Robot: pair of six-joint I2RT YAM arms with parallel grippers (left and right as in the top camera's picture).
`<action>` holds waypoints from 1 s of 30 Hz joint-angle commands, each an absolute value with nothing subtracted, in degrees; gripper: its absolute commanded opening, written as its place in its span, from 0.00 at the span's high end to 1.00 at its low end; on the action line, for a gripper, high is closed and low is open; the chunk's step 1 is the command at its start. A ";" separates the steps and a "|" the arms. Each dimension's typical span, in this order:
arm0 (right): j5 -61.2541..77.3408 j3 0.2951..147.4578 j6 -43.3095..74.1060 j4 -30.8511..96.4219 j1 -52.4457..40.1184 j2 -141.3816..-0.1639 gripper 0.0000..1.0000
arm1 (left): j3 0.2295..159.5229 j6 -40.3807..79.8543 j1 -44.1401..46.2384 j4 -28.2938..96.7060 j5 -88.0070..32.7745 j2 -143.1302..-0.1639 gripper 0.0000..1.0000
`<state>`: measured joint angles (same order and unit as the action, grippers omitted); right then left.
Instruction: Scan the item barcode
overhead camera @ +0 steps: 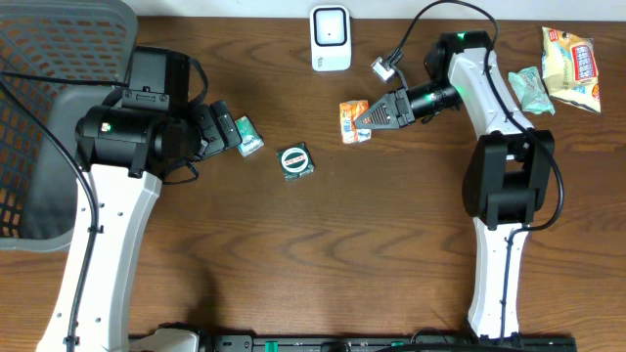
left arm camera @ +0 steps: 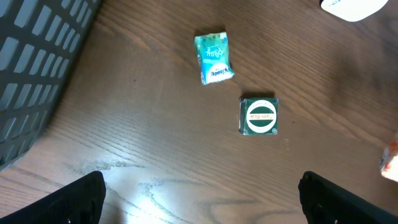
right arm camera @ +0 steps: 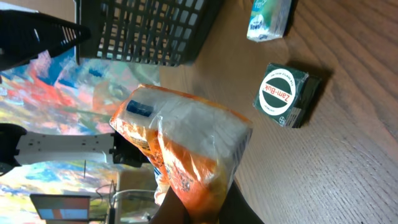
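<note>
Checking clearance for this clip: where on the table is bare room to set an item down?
Bare wood spans the near middle, in front of the green box. There is also a patch beside the scanner, toward the basket. Crowded: the snack packets in the far right corner.

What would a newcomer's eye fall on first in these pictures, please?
Probably the orange packet pinched in the right gripper, held near the white scanner at the far side. Next, the green Zam-Buk box lying mid-table, with a small teal packet beside it, ahead of the open left gripper.
</note>
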<state>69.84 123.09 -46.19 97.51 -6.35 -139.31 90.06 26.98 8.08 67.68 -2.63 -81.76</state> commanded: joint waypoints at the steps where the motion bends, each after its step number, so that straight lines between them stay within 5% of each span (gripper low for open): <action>1: 69.76 123.96 -47.44 97.51 -7.25 -139.06 0.99 | 90.61 26.63 7.94 67.92 -2.09 -81.49 0.02; 30: 67.61 123.96 -47.44 96.44 -7.62 -139.06 0.99 | 90.61 26.63 7.94 67.92 -2.09 -81.49 0.02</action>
